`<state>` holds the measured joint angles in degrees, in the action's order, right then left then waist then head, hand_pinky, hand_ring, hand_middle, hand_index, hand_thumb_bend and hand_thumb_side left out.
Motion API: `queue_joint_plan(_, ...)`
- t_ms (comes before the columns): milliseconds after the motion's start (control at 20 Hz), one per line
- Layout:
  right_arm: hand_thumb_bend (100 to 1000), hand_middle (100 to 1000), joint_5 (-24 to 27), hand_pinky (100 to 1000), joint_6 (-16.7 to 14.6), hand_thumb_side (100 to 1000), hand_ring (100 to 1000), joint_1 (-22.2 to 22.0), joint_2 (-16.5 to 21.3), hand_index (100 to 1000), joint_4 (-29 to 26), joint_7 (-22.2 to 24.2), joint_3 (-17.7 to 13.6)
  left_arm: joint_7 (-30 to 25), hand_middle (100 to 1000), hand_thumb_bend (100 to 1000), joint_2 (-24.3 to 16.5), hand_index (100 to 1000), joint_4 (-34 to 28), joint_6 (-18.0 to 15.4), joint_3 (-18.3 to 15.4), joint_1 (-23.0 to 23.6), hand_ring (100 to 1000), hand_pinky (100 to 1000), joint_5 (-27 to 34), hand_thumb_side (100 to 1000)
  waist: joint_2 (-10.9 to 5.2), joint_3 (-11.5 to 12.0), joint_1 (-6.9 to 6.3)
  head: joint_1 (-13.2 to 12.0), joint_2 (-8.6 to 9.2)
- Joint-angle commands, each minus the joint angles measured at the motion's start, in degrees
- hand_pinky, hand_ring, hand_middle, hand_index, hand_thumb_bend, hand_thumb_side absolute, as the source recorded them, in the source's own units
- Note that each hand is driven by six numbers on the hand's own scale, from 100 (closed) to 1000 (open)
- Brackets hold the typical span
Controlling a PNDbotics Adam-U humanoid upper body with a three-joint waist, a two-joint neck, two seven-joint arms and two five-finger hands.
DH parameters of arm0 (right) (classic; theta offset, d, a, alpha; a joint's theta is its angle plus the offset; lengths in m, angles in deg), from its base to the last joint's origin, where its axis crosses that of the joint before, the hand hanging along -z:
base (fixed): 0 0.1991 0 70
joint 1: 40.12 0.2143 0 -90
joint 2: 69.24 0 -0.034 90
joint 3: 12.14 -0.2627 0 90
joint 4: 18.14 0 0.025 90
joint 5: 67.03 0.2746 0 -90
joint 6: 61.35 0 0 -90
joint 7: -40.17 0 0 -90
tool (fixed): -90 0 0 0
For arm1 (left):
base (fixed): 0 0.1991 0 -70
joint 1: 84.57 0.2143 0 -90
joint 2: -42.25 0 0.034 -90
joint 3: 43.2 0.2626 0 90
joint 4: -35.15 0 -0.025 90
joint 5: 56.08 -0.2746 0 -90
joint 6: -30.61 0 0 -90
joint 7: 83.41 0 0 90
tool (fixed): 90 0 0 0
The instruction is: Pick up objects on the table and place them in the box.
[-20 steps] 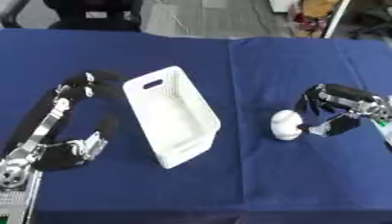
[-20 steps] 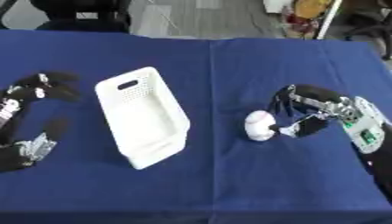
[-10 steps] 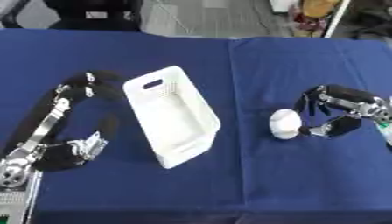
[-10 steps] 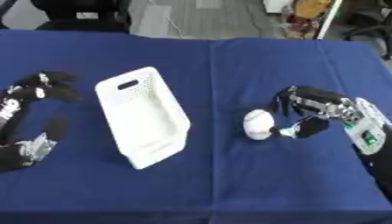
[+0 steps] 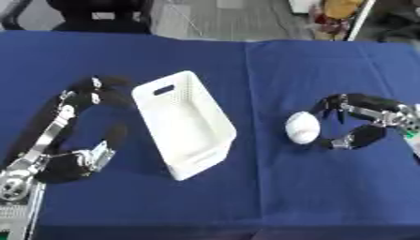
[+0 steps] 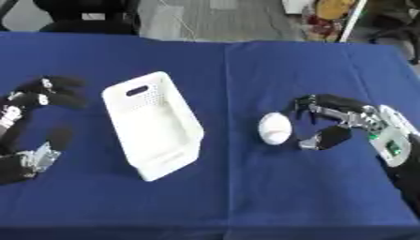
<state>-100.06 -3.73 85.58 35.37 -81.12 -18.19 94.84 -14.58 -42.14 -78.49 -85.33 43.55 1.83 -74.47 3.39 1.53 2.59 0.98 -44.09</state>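
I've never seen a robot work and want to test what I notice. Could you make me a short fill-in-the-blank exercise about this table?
1. The white box stands on a ____ tablecloth.
2. The white ball lies on the cloth to the box's ____ side.
3. The hand nearest the ball is the robot's ____ hand.
4. Inside, the box holds ____.

Missing words: blue; right; right; nothing

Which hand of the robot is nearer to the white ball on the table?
Right. The right hand is just beside the white ball, its open fingers close to it. The left hand is far away, beyond the white box.
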Motion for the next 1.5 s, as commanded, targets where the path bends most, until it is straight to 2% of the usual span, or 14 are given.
queue_joint_plan(50, 506, 808, -2.0, 488, -19.6, 613, 725, 1.2, 0.5, 902, -0.5, 18.2, -0.4, -0.2, 823, 237, -1.1, 716, -1.0, 0.0, -0.2, -0.3, 662, 638, 0.1, 696, -0.62, 0.1, -0.09, -0.2, -0.03)
queue_joint_plan(400, 493, 789, -4.7, 427, -19.6, 589, 670, 2.7, -1.5, 889, -0.6, 15.0, -0.3, -0.3, 824, 236, -1.0, 716, -1.0, -0.1, -0.1, -0.2, 662, 638, 0.0, 698, -0.66, 0.1, -0.18, -0.1, -0.03)
queue_joint_plan(800, 474, 775, -5.8, 389, -19.6, 569, 639, 6.0, -5.6, 879, 1.2, 15.0, -1.1, -0.5, 824, 233, -0.9, 715, -1.0, 0.0, 0.0, -0.2, 662, 638, 0.2, 700, -0.73, 0.4, -0.32, 0.3, -0.03)
queue_joint_plan(1150, 433, 752, -6.4, 317, -19.6, 502, 583, 7.0, -7.5, 864, 2.6, 14.8, -1.6, -0.6, 824, 229, -0.9, 715, -1.0, -0.1, 0.1, -0.3, 662, 638, 0.3, 701, -0.58, 0.6, -0.38, 0.5, -0.03)
queue_joint_plan(1500, 443, 766, -8.6, 325, -19.6, 499, 591, 7.9, -7.9, 864, 5.3, 14.1, -1.2, -0.6, 824, 229, -0.9, 714, -1.0, 0.0, 0.1, -0.4, 662, 638, 0.5, 700, -0.65, 0.8, -0.37, 0.5, -0.03)
